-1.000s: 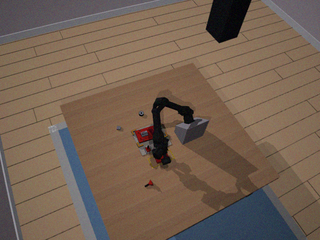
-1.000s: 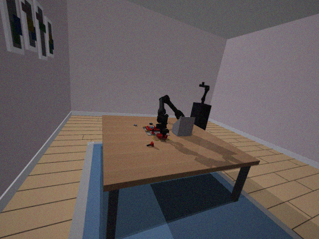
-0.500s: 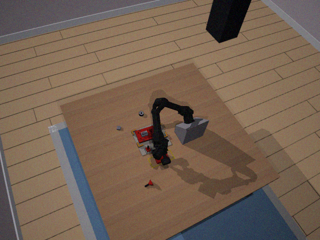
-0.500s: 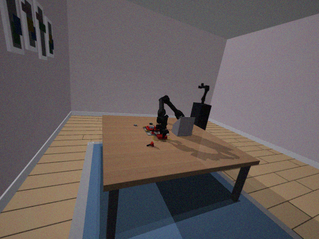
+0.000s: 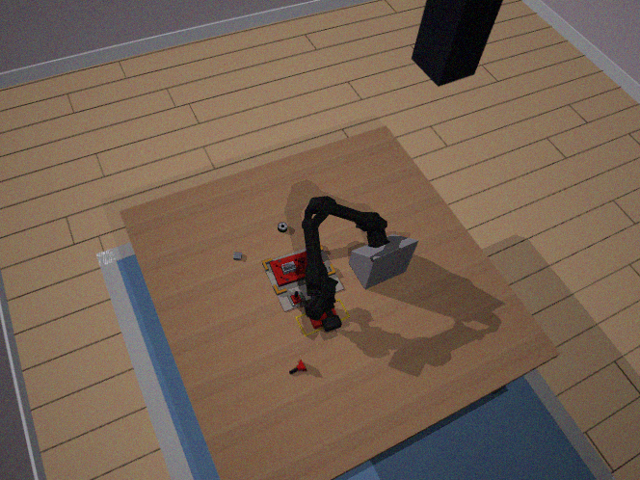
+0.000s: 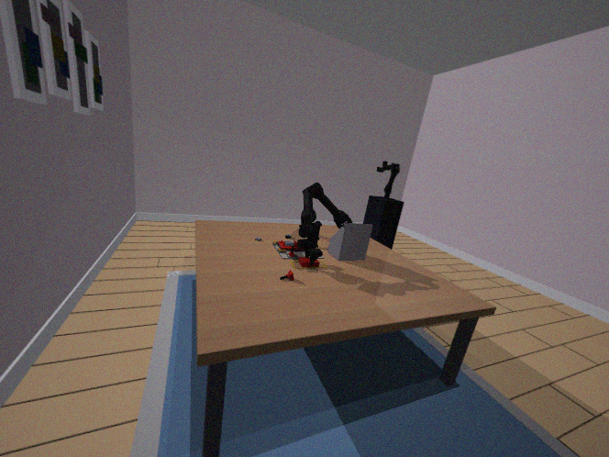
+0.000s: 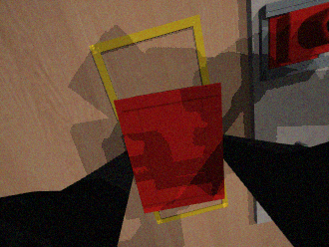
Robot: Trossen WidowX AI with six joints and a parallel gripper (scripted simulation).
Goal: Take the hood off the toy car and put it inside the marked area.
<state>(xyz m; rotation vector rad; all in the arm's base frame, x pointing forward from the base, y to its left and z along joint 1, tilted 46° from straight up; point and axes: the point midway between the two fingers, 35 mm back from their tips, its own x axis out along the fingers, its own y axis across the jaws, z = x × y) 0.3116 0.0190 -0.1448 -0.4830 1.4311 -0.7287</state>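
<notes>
The red hood (image 7: pixel 171 144) (image 5: pixel 316 323) (image 6: pixel 308 263) is between the two black fingers of my gripper (image 7: pixel 174 146), which is shut on it. The hood hangs low over the marked area, a yellow outline (image 7: pixel 150 34) (image 5: pixel 306 333). In the wrist view it covers the lower part of the outline, and the upper part shows bare. The exact gap under the hood cannot be told. The toy car (image 5: pixel 280 277) (image 6: pixel 282 244), with a red body, lies beyond the outline, partly hidden by the arm.
A grey plate (image 7: pixel 294 107) lies right of the outline and bears a red part (image 7: pixel 284 47). A red and black piece (image 5: pixel 301 366) (image 6: pixel 290 275) lies nearer the table's front. A grey wedge block (image 5: pixel 383 264) (image 6: pixel 351 243), a small wheel (image 5: pixel 281 226) and a grey block (image 5: pixel 237 255) also stand around.
</notes>
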